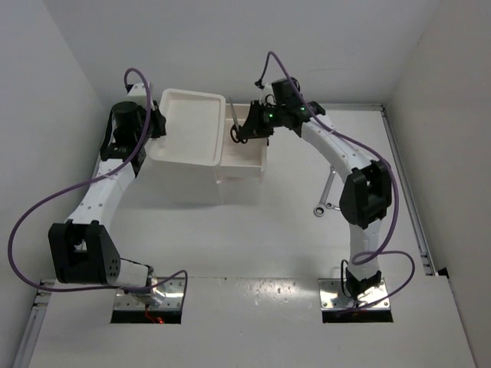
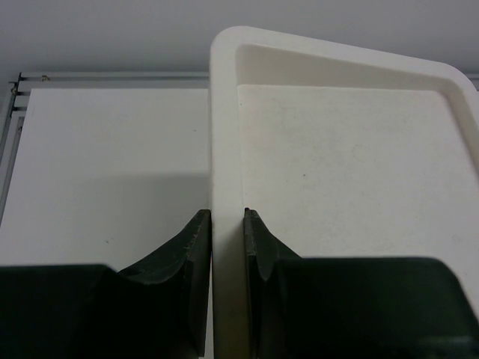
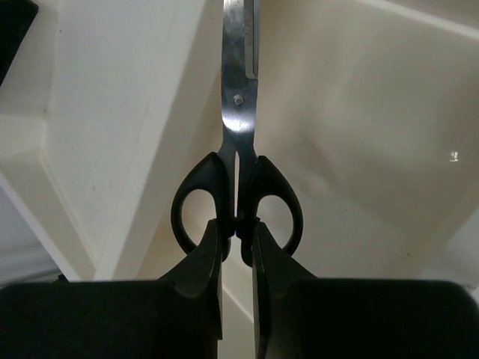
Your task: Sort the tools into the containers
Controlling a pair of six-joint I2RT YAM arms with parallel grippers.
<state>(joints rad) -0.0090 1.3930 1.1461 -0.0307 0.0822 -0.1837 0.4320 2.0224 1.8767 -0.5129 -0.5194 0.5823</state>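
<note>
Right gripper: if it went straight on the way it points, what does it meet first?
The scissors in the right gripper lead; their tips would probably meet the white box's open compartment first, though depth is unclear.

One tray [image 2: 224, 112], one scissors [image 3: 238, 149], one wrench [image 1: 325, 196].

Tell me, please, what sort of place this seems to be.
Likely a robotics lab test cell: a white table enclosed by white walls, two cabled robot arms bolted at its near edge, and scissors held over a white box.
</note>
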